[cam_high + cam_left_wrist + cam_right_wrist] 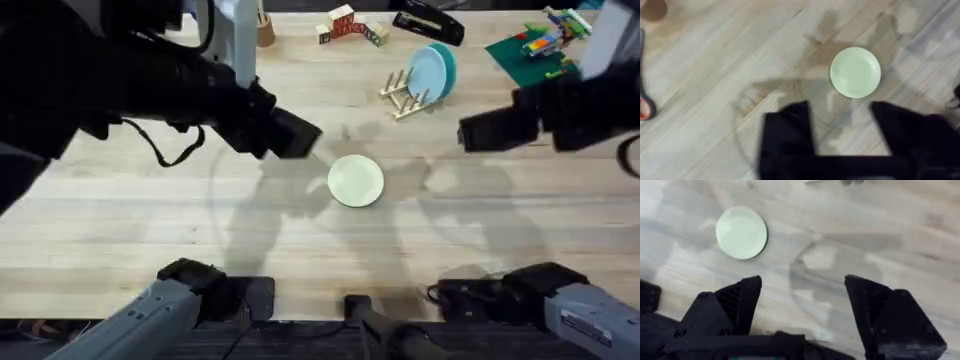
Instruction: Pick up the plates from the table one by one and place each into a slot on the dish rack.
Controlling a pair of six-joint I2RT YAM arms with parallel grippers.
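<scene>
Cream-yellow plate (855, 72) flat on table (740, 60), beyond spread jaws.

One cream plate (356, 181), two plates in rack (404, 92), two pincers.

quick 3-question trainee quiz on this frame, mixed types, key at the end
1. True or false: the cream-yellow plate already stands in the dish rack.
2. Which plate is in the rack? A) light blue B) pink C) none
3. Fill in: the left end effector and the right end effector both have their fingers ____.

Key: 1 false, it lies flat on the table. 2 A, the light blue plate stands upright in it. 3 open, both holding nothing.
</scene>
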